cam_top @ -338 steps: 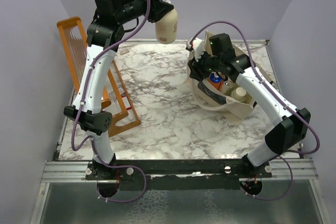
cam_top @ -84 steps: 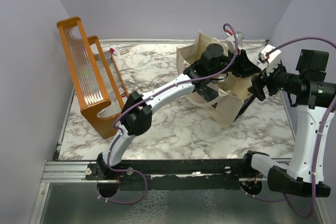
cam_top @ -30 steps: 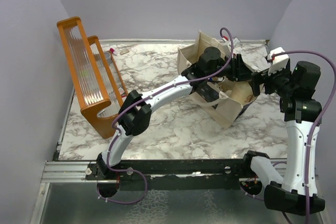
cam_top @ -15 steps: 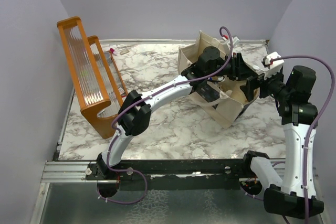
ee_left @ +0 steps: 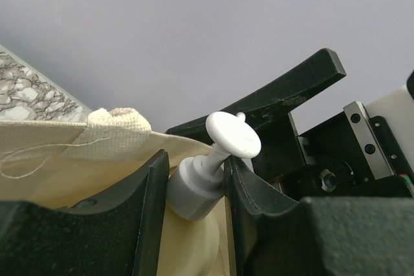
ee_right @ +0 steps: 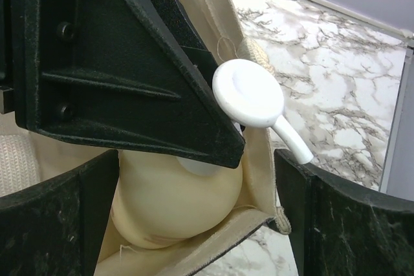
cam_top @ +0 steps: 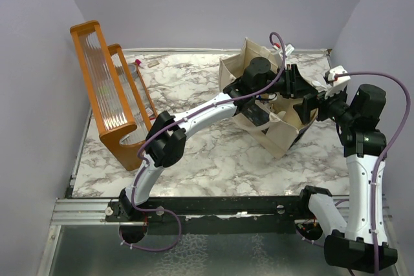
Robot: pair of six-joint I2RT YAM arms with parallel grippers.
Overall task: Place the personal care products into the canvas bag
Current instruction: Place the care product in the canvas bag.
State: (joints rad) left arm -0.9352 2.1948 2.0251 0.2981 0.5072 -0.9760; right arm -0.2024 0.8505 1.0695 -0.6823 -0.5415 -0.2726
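The beige pump bottle point(ee_right: 174, 208) hangs inside the mouth of the canvas bag point(cam_top: 275, 135), its white pump head point(ee_right: 249, 95) above the rim. My left gripper point(ee_left: 196, 167) is shut on the bottle's white collar point(ee_left: 194, 192), reaching over the bag from the left point(cam_top: 292, 85). My right gripper point(ee_right: 197, 192) stands open at the bag's right corner point(cam_top: 312, 105). Its fingers point(ee_right: 65, 208) straddle the bottle and the bag wall point(ee_right: 259, 153) with a gap on each side. Whatever else is in the bag is hidden by the arms.
An orange wooden rack point(cam_top: 110, 105) stands at the far left of the marble table point(cam_top: 207, 153). The table's right edge point(ee_right: 394, 127) runs close beside the bag. Purple walls enclose the back and both sides.
My right gripper has swung right to the bag's corner and opened wider. My left gripper has stayed shut on the pump bottle over the bag.
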